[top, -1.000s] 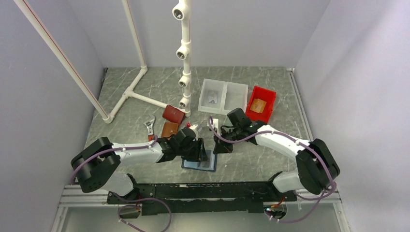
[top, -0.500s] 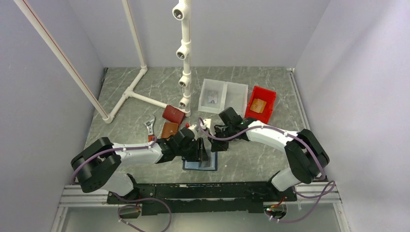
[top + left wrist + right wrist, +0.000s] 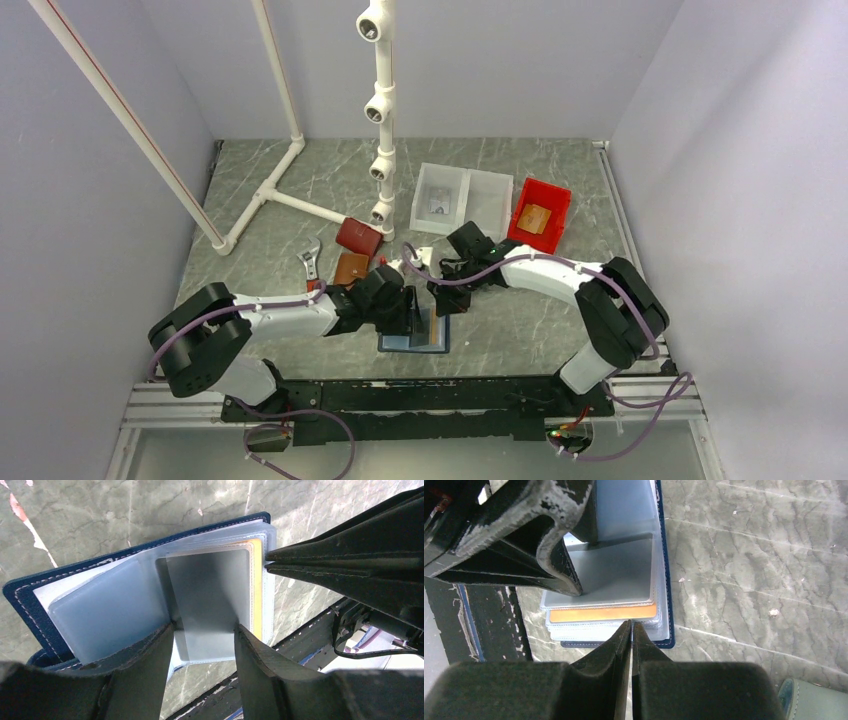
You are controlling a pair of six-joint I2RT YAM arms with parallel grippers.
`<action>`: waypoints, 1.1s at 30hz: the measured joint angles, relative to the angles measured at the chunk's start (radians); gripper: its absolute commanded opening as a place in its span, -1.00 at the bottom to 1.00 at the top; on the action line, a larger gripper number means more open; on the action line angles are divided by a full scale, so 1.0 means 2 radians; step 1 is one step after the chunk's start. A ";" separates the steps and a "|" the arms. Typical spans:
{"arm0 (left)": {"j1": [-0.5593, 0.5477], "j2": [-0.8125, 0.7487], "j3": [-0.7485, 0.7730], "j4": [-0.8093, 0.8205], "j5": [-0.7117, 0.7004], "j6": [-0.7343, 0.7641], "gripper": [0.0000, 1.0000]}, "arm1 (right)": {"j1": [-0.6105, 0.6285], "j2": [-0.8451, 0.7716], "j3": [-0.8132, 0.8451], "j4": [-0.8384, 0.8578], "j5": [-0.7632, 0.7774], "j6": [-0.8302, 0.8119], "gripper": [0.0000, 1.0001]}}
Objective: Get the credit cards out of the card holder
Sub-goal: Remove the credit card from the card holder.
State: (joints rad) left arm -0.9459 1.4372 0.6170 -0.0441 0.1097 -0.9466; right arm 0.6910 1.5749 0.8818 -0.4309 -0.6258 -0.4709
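The navy card holder [image 3: 413, 341] lies open on the table near the front edge, its clear sleeves fanned out. A grey card [image 3: 210, 587] lies on top in its sleeve, and the edge of an orange card [image 3: 601, 613] shows below it. My left gripper [image 3: 204, 626] is open, its fingers [image 3: 566, 575] resting on the grey sleeve, one at each side. My right gripper [image 3: 631, 623] is shut, and its tips touch the sleeves' outer edge [image 3: 267, 562]. Whether it pinches a sleeve I cannot tell. Both grippers [image 3: 415, 312] [image 3: 438, 304] meet over the holder.
A red bin [image 3: 555, 200] holds an orange-tan card, and the white trays [image 3: 485, 190] hold a picture card [image 3: 438, 206]. Two brown-red wallets [image 3: 358, 236] [image 3: 350, 268] and a wrench [image 3: 312, 262] lie at the left. A PVC pipe frame [image 3: 381, 130] stands behind. A grey-green wallet corner [image 3: 809, 700] is close by.
My right gripper has moved left to the card holder's sleeve edge. The left gripper's jaws have widened slightly while staying on the holder.
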 measured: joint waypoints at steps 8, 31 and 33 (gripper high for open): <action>0.000 0.001 0.000 -0.002 -0.001 0.000 0.06 | 0.004 0.008 0.006 -0.009 0.009 0.000 -0.82; 0.019 -0.005 -0.064 0.107 0.039 -0.010 -0.27 | 0.001 -0.003 0.023 -0.045 -0.028 -0.019 -0.71; 0.019 -0.005 -0.065 0.110 0.039 -0.010 -0.28 | 0.001 -0.007 0.024 -0.047 -0.038 -0.022 -0.71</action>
State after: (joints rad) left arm -0.9073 1.4265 0.4862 0.1761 0.1886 -0.9672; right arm 0.6937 1.5608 0.9306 -0.5247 -0.7025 -0.5140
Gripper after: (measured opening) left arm 0.366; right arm 0.142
